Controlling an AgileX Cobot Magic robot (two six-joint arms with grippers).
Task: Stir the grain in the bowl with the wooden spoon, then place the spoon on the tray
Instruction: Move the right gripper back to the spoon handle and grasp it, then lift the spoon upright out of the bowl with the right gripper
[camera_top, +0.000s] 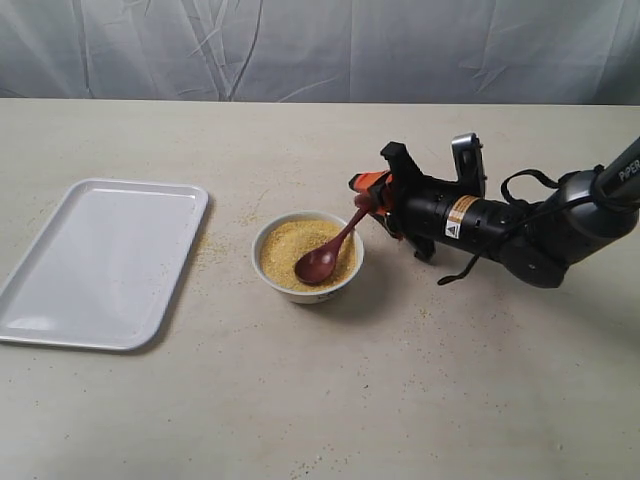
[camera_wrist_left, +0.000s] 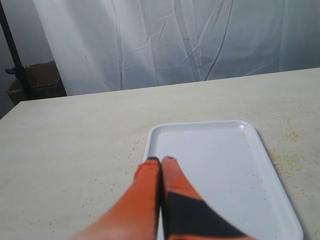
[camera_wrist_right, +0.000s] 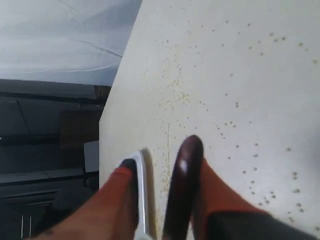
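- The right gripper (camera_top: 370, 198) is closing on the top end of the wooden spoon (camera_top: 330, 255).
- The round end of the spoon lies in the grain (camera_top: 283, 250), inside the bowl (camera_top: 262, 262) in the middle of the table (camera_top: 420, 400).
- This looks like the stirring part. I cannot tell how much stirring is done.
- The tray (camera_top: 60, 300) sits well apart from the bowl with nothing on it, so putting the spoon there is not yet done.
- The left gripper (camera_wrist_left: 161, 161) hangs near the tray, its fingers pressed together with nothing between them.
- The outside view does not show the left arm.
- The right wrist view shows only the spoon handle, not the bowl.
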